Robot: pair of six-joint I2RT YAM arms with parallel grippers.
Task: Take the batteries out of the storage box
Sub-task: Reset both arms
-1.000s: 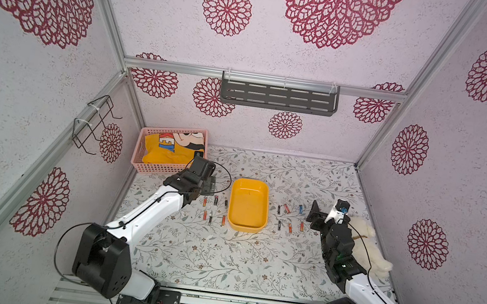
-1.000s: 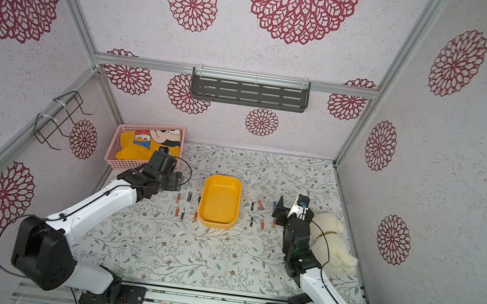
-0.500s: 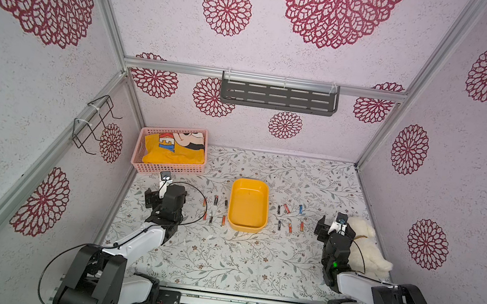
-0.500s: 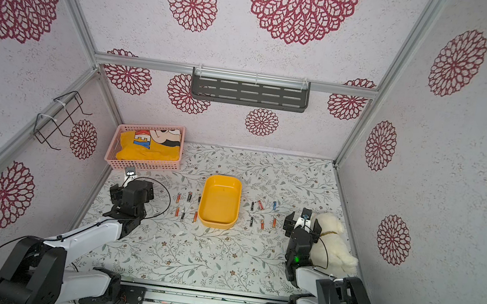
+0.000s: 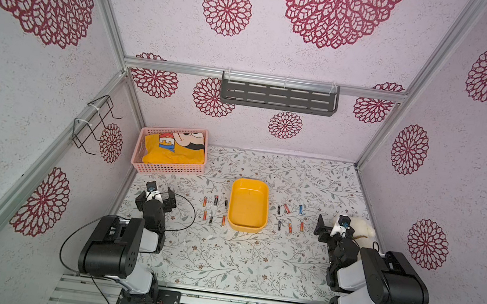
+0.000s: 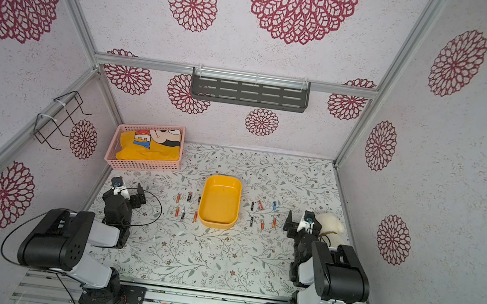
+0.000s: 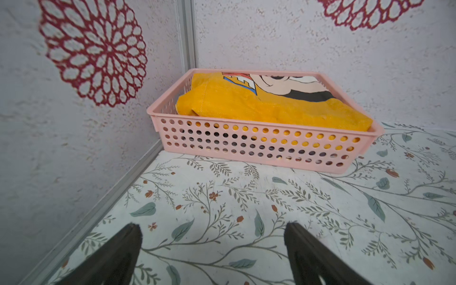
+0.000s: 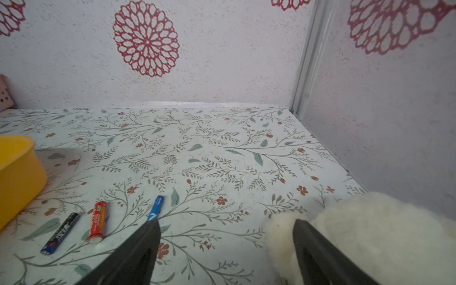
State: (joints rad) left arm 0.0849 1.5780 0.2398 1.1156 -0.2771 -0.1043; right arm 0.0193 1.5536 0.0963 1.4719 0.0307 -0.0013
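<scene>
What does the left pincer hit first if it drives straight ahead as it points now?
Likely the pink basket, at its perforated near wall; only bare table lies between it and the open left pincer. Depth is unclear.

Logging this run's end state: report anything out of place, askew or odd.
Nothing spilled or damaged. The batteries lie in rows either side of the empty storage box. One oddity: a fluffy white plush toy sits right by the open right gripper, fur seemingly brushing one of its jaws.
</scene>
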